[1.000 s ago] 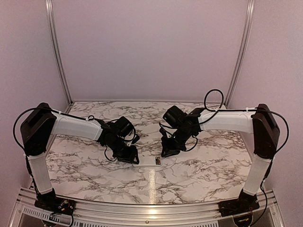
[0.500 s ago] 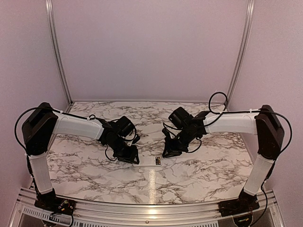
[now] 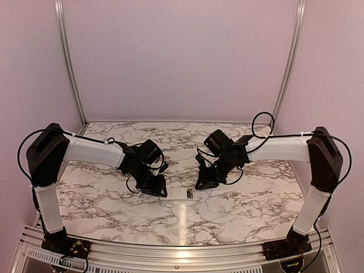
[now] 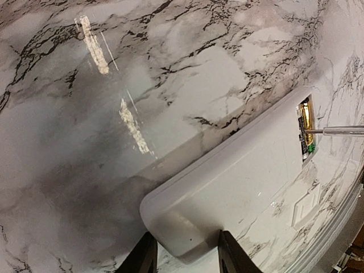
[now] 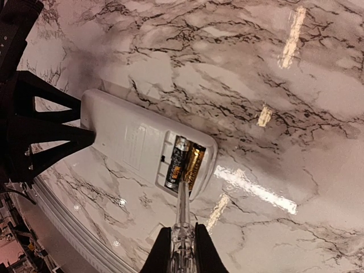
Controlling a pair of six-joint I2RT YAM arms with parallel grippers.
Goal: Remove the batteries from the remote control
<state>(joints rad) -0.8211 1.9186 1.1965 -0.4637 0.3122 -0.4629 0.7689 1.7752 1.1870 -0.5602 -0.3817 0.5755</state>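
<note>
The batteries (image 5: 183, 164) sit in the open recess (image 5: 161, 157) at the right end of the remote control (image 5: 128, 133), lying across its width; the remote rests flat on the table (image 5: 273, 68), long axis left to right. Your left gripper (image 4: 185, 247) pinches its left end. Your right gripper (image 5: 182, 250), nearer the recess on a low inward reach, is closed tight on the slim tool (image 5: 182, 213), whose tip meets the batteries' near ends

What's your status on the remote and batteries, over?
Left pincer clamped on end of remote. Right pincer shut on slim tool, tip at the batteries. Both seated in the remote. Nothing else over them.
</note>
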